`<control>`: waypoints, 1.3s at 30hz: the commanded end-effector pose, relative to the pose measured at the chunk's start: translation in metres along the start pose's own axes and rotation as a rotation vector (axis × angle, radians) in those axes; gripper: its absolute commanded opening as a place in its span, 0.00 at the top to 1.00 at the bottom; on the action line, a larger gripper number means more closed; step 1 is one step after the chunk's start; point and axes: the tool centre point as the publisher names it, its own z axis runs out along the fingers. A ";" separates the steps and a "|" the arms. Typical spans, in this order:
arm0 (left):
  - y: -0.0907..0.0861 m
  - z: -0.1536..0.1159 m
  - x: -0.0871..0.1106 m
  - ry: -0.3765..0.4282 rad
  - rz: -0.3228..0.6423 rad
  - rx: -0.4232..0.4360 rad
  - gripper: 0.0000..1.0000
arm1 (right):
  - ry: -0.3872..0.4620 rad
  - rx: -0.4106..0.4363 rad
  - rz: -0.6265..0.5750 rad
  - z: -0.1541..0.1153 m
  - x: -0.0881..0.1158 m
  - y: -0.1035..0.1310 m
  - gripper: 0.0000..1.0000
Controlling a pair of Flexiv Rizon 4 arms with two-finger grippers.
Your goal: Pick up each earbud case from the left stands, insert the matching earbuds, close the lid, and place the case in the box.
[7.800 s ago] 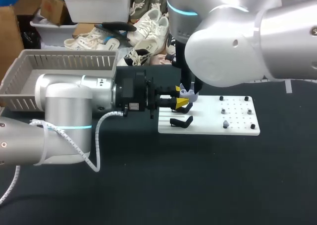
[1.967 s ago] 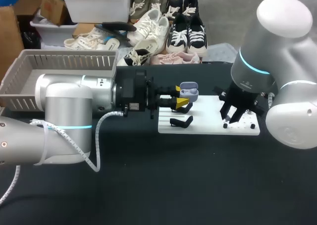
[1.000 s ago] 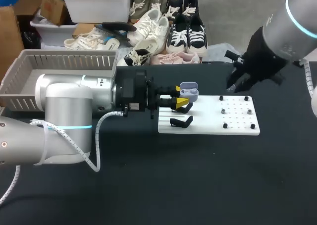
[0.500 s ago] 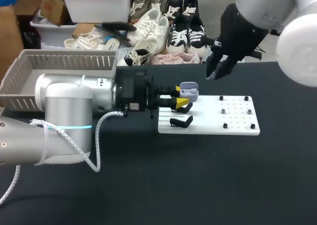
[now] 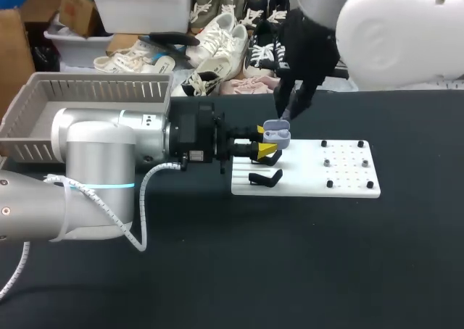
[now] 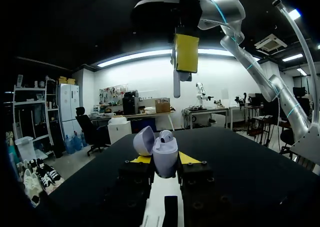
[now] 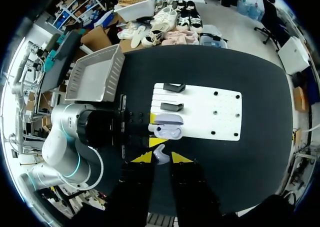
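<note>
Lilac earbud case (image 6: 164, 154), lid open, is clamped between the left claw's (image 6: 165, 159) yellow tips at the white board's (image 5: 341, 180) 10 o'clock corner. Just above it the right claw (image 7: 161, 157) pinches an earbud (image 7: 159, 153). From overhead its fingers are lost in shadow.

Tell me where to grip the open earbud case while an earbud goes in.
Grip the earbud case by its lower body, coming in level from the side and clamping two opposite sides, as the left tool does. It stands upright with the lid hinged back, so this likely leaves the open top clear for the right tool holding the earbud above.
</note>
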 end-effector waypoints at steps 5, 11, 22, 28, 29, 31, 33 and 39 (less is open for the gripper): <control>-0.001 0.000 0.000 -0.001 0.001 -0.004 1.00 | 0.093 0.039 -0.009 0.011 -0.008 0.010 1.00; -0.001 0.000 0.000 -0.001 0.001 -0.004 1.00 | 0.100 0.044 0.017 0.016 -0.008 0.004 1.00; -0.001 0.000 0.000 -0.001 0.001 -0.004 1.00 | 0.100 0.044 0.017 0.016 -0.008 0.004 1.00; -0.001 0.000 0.000 -0.001 0.001 -0.004 1.00 | 0.060 0.049 -0.002 0.020 -0.009 0.007 1.00; -0.001 0.000 0.000 -0.001 0.001 -0.004 1.00 | 0.047 0.053 -0.008 0.021 -0.009 0.008 1.00; -0.001 0.000 0.000 -0.001 0.001 -0.004 1.00 | 0.030 0.059 -0.020 0.023 -0.009 0.010 1.00; -0.001 0.000 0.000 -0.001 0.001 -0.004 1.00 | 0.007 0.053 -0.031 0.025 -0.009 0.010 1.00; -0.001 0.000 0.000 -0.001 0.001 -0.004 1.00 | -0.027 0.050 -0.057 0.026 -0.009 0.009 1.00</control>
